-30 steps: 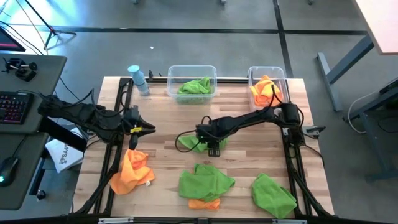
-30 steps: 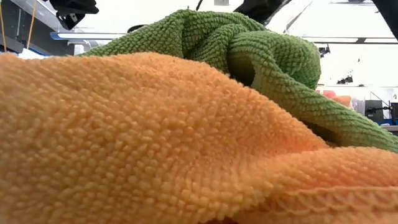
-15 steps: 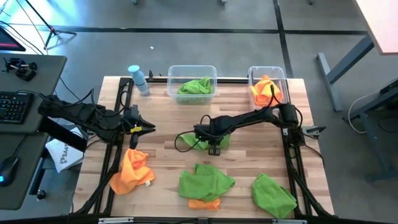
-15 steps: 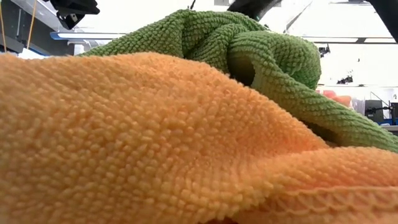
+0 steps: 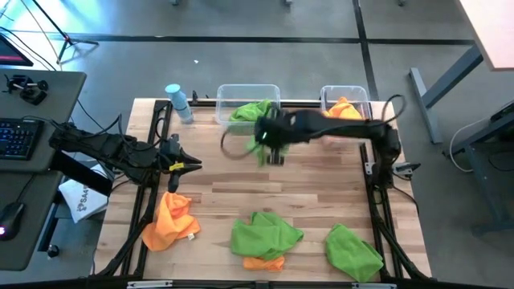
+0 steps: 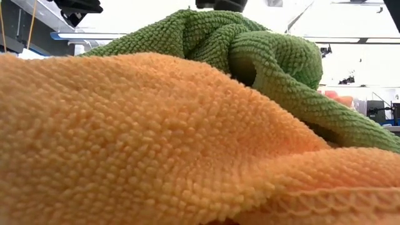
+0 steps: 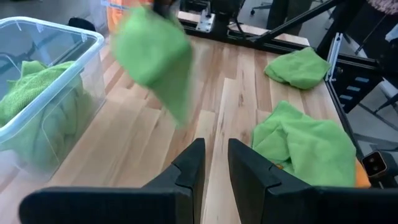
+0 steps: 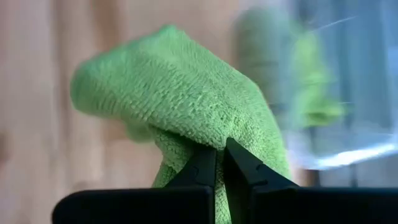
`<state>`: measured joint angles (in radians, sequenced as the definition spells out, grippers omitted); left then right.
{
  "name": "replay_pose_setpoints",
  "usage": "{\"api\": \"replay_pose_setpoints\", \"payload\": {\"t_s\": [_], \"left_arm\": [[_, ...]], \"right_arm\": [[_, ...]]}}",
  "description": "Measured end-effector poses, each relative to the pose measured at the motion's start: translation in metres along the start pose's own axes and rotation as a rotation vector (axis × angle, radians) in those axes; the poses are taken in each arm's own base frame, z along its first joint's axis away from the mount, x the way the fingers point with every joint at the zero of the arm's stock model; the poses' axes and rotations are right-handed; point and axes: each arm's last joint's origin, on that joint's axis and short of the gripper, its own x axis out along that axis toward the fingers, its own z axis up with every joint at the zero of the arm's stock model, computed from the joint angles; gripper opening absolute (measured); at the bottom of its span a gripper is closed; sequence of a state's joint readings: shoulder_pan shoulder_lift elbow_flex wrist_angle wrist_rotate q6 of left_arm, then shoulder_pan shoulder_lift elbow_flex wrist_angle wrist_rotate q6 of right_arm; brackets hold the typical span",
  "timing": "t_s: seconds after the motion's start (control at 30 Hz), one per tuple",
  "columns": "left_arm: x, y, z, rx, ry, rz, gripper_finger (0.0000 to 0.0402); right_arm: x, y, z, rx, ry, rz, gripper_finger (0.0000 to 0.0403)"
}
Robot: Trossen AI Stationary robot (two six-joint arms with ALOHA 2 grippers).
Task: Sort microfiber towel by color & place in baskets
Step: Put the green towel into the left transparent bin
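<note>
My right gripper [image 5: 273, 146] hangs shut on a green microfiber towel [image 5: 262, 152] above the table's far middle, just in front of the wider clear basket [image 5: 277, 90], which holds green towels. The narrower basket [image 5: 324, 98] at the far right holds orange ones. The left wrist view shows the lifted towel [image 7: 155, 56] in the air beside the wider basket [image 7: 93, 43]. My left gripper [image 5: 191, 166] waits at the table's left, open, its fingers [image 7: 193, 168] bare. On the near half lie an orange towel [image 5: 170, 221], a green towel [image 5: 265, 234] over an orange one, and another green towel [image 5: 353, 250]. My right gripper pinches a bunched fold of the green towel [image 8: 202, 140] between its two fingertips. The fingers slant down at it from above. The towel hangs below them, slack and lifted clear of the table.
A small light-blue bottle [image 5: 178, 100] stands at the far left corner. Black frame rails [image 5: 157, 160] run along both table sides. An orange towel [image 6: 156, 137] and a green one [image 6: 262, 56] fill the low view close up.
My right gripper has shut on the green towel at the table's middle. It then rose quickly and swung toward the far edge, up to the wider basket. The towel has come off the table and now hangs clear below the fingers.
</note>
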<state>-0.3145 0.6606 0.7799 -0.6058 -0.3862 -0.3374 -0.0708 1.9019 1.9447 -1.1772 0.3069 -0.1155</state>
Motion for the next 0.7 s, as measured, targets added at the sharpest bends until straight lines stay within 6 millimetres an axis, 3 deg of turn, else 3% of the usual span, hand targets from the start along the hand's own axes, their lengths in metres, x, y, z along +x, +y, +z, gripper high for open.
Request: {"api": "replay_pose_setpoints", "payload": {"t_s": [0.17,0.33,0.43,0.53,0.7], "left_arm": [[0.0,-0.001,0.001,-0.006,-0.014,-0.005,0.0057],[0.0,0.0,0.003,-0.011,-0.041,0.037,0.0057],[0.0,0.001,0.003,-0.011,-0.051,0.065,0.0057],[0.0,0.001,0.003,-0.031,-0.051,0.067,0.0057],[0.001,0.001,0.003,-0.072,-0.054,0.077,0.0057]], "right_arm": [[-0.034,-0.055,0.002,0.074,-0.254,-0.053,0.0001],[-0.031,-0.107,0.004,0.144,-0.446,-0.045,0.0001],[-0.017,-0.133,0.006,0.179,-0.532,-0.027,0.0001],[0.01,-0.148,0.006,0.202,-0.516,-0.012,0.0],[0.059,-0.152,0.007,0.157,-0.438,0.028,0.0]]}}
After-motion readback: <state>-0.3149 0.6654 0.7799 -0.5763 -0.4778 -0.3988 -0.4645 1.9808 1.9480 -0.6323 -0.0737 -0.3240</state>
